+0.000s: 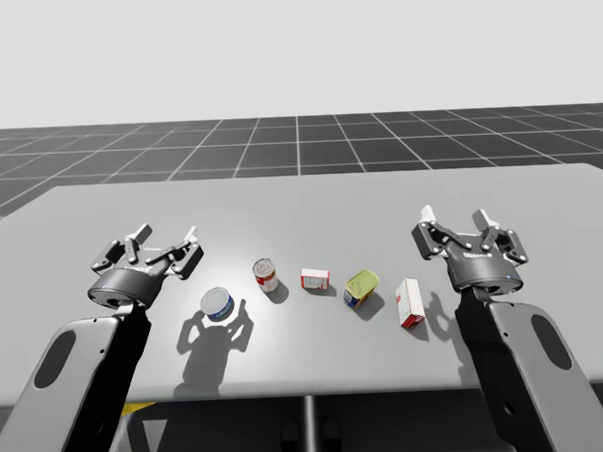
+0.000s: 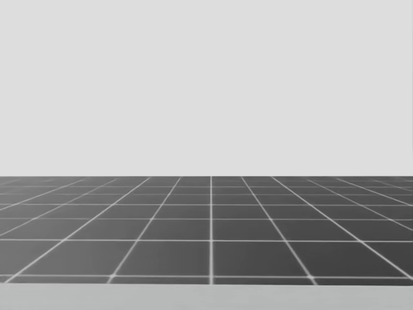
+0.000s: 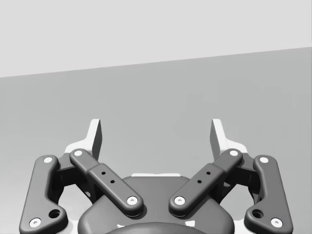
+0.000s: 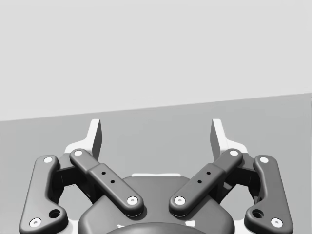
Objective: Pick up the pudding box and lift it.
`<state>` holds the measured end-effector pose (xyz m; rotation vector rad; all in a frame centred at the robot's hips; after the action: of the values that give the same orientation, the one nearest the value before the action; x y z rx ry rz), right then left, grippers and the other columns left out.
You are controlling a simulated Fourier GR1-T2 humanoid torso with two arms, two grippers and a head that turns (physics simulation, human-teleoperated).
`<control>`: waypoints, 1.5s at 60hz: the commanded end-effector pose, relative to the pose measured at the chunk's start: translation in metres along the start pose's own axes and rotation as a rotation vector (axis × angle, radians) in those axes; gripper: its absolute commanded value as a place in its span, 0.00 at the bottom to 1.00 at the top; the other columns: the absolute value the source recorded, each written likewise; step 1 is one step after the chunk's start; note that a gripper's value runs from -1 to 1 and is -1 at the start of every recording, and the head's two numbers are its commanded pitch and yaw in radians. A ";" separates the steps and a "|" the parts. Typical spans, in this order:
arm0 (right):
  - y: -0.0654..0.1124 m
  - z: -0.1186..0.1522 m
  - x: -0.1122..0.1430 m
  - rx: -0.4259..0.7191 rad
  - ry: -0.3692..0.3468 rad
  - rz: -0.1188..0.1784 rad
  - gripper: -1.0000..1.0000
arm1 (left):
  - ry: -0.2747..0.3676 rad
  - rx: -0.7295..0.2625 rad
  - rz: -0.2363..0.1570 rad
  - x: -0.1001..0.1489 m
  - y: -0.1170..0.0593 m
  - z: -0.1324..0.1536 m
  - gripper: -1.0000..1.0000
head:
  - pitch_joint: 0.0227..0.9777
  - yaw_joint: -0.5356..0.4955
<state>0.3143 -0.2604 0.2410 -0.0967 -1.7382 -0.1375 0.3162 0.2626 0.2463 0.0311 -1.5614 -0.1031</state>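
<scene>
The flat grey table [image 1: 541, 206] is laid with a row of cans and boxes between the arms. The left gripper [image 1: 165, 244] and right gripper [image 1: 456, 225] are held raised at either end, jaws spread wide and empty, judged a ready pose. The small red-and-white box [image 1: 315, 278], taken as the pudding box, is seen mid-row, untouched, well apart from both.

— Can you read any words or numbers out there?

— None. The blue-and-white tin can [image 1: 217, 304], the red-and-white tin can [image 1: 266, 276], the small red-and-white cardboard box [image 1: 315, 278], the yellow-green tin can [image 1: 360, 286] and the flat red-and-white cardboard box [image 1: 410, 302] all bear print, but only as smudges of colour.

— No letter, no digit?

— Nothing legible.
</scene>
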 end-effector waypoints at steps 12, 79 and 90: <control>0.001 0.001 0.000 0.039 0.026 -0.020 0.00 | 0.001 0.000 -0.001 0.000 0.000 0.000 0.00 | 0.14 0.52; 0.000 -0.001 0.004 0.000 0.010 -0.003 0.00 | 0.007 -0.052 -0.034 -0.002 -0.014 -0.001 0.00 | 0.91 0.14; -0.002 0.004 0.019 -0.019 0.044 -0.063 0.00 | 0.010 -0.051 -0.031 -0.002 -0.015 0.000 0.00 | 0.90 0.13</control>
<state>0.3123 -0.2609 0.2504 -0.0791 -1.7108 -0.1704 0.3160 0.2489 0.2437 0.0166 -1.5501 -0.1666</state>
